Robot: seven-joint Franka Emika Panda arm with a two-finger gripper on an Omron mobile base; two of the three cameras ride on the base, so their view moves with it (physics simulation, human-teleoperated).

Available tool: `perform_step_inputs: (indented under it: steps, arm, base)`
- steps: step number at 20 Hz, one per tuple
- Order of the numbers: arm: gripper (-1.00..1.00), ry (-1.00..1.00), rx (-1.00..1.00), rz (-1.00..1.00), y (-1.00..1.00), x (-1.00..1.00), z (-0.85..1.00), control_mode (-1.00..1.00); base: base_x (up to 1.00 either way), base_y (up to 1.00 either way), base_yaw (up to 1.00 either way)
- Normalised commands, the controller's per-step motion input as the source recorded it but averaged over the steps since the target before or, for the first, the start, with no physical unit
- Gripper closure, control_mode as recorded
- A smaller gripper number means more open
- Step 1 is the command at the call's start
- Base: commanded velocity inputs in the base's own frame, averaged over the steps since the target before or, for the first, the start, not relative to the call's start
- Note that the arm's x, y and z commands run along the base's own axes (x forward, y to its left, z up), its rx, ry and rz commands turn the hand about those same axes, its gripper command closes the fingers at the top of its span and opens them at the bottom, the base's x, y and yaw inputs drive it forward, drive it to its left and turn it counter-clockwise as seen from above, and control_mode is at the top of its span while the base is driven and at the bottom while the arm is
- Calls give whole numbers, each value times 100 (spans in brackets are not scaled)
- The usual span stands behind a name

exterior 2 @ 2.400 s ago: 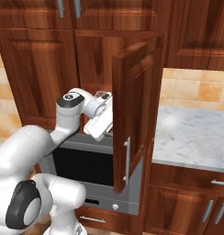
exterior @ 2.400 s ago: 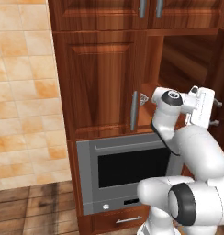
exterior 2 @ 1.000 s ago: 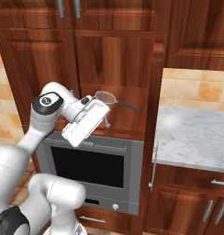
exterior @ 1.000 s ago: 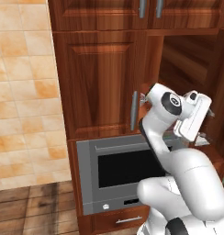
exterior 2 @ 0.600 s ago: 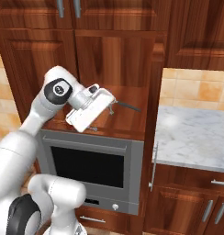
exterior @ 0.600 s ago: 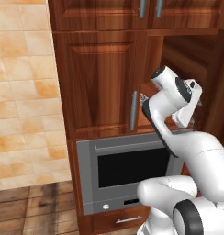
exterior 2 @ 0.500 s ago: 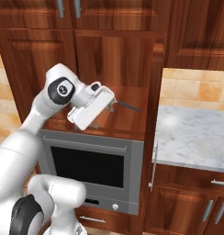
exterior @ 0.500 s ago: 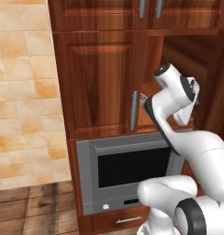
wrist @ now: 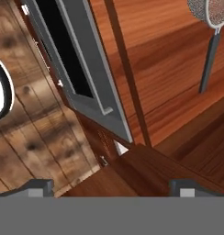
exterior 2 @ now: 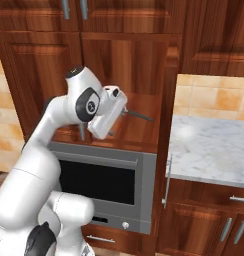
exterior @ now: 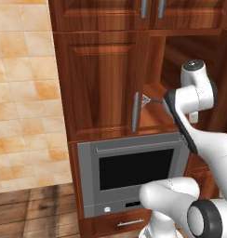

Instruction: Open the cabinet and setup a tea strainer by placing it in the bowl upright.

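Cabinet (exterior 2: 129, 75) right door stands open. Tea strainer (wrist: 215, 27) lies on the cabinet shelf (exterior 2: 139, 130), handle pointing right. End effector (exterior 2: 108, 120) released, empty, hanging just near and left of the strainer.

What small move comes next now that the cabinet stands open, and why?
Probably reach the open hand into the cabinet toward the tea strainer. It lies on the shelf, untouched, at the far corner of the hand view, so the hand likely needs re-aiming before any grasp.
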Motion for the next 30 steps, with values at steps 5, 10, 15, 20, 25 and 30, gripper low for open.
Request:
perform_step_inputs:
  steps: [5, 10, 15, 20, 25, 30]
  arm:
    - [-100, -24, 22, -1, 3, 15, 0, -100]
    - [-100, -10, 39, 6, 0, 26, -11, -100]
    - [-100, -6, 23, 5, 0, 29, -1, -100]
    - [-100, 1, -5, 2, 8, 15, 0, -100]
    - [-100, 15, 0, 3, 0, 31, 0, -100]
    - [-100, 10, 0, -1, 0, 35, 0, -100]
  base:
    - [0, 0, 0]
    - [0, 0, 0]
    - [0, 0, 0]
    - [0, 0, 0]
    - [0, 0, 0]
    - [0, 0, 0]
